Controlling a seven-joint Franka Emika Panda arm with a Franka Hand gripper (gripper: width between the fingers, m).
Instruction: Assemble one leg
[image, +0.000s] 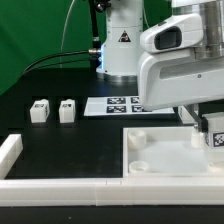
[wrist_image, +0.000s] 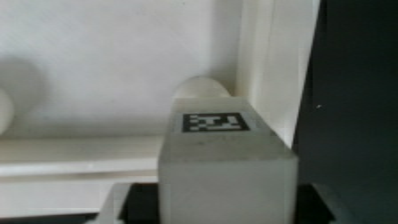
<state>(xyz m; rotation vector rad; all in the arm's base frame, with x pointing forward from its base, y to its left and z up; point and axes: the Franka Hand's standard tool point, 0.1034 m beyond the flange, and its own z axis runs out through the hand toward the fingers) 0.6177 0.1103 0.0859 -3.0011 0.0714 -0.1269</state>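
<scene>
My gripper (image: 208, 125) is shut on a leg (image: 213, 137), a small white post with a black-and-white tag, and holds it over the near right corner of the white panel (image: 160, 158) at the exterior view's right. In the wrist view the leg (wrist_image: 221, 150) fills the space between the dark fingers of the gripper (wrist_image: 222, 203), tag facing the camera. Its far end sits close to a rounded boss (wrist_image: 203, 88) beside the panel's raised rim (wrist_image: 270, 60); whether they touch I cannot tell. Two more legs (image: 40, 110) (image: 67, 109) stand on the black table at the exterior view's left.
The marker board (image: 112, 103) lies behind the panel near the robot base (image: 120, 50). A long white rail (image: 60, 186) runs along the table's front, with a short white piece (image: 8, 152) at the exterior view's left. The arm's bulk hangs over the panel's right side.
</scene>
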